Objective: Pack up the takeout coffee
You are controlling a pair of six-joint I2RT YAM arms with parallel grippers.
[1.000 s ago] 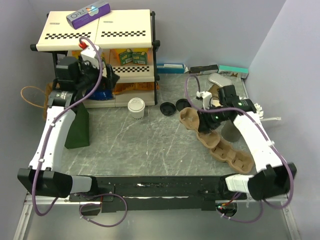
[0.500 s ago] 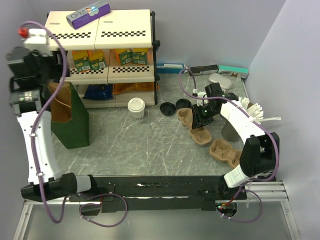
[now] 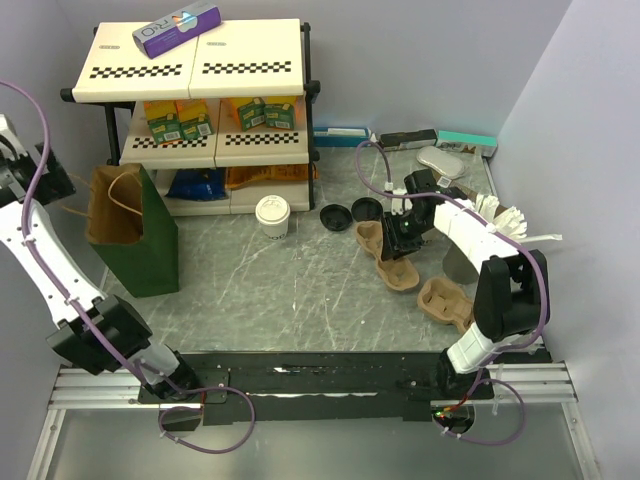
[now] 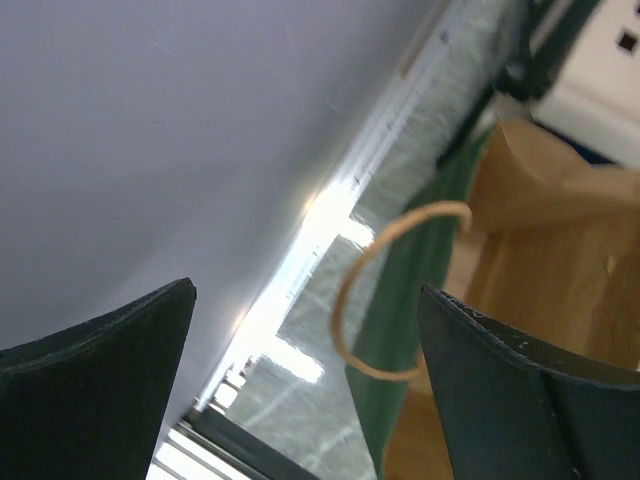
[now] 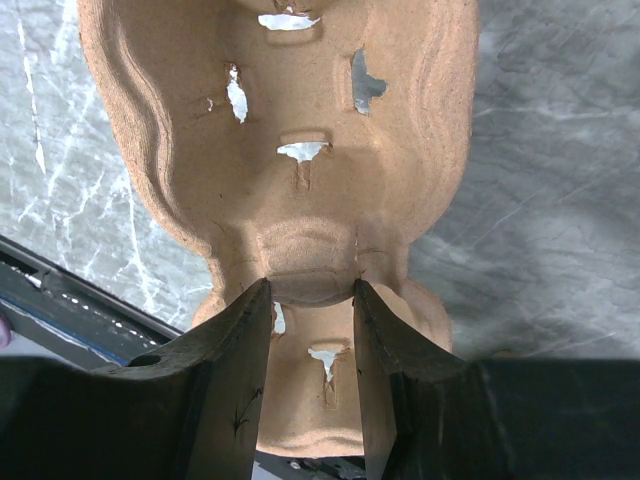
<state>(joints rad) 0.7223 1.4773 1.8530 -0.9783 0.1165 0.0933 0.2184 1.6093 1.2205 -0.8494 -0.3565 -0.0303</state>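
Coffee cup (image 3: 272, 215), white and lidded, stands upright well left of the right gripper (image 5: 310, 290), which pinches the pulp tray (image 5: 300, 150). Left gripper (image 4: 305, 300) gapes wide.

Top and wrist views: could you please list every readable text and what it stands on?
"RO": large letters on the purple box atop the shelf; its other print is blurred.
Green cartons: print too small to read.
Back-wall boxes: unreadable.
Wrist views, bag and tray: no text.
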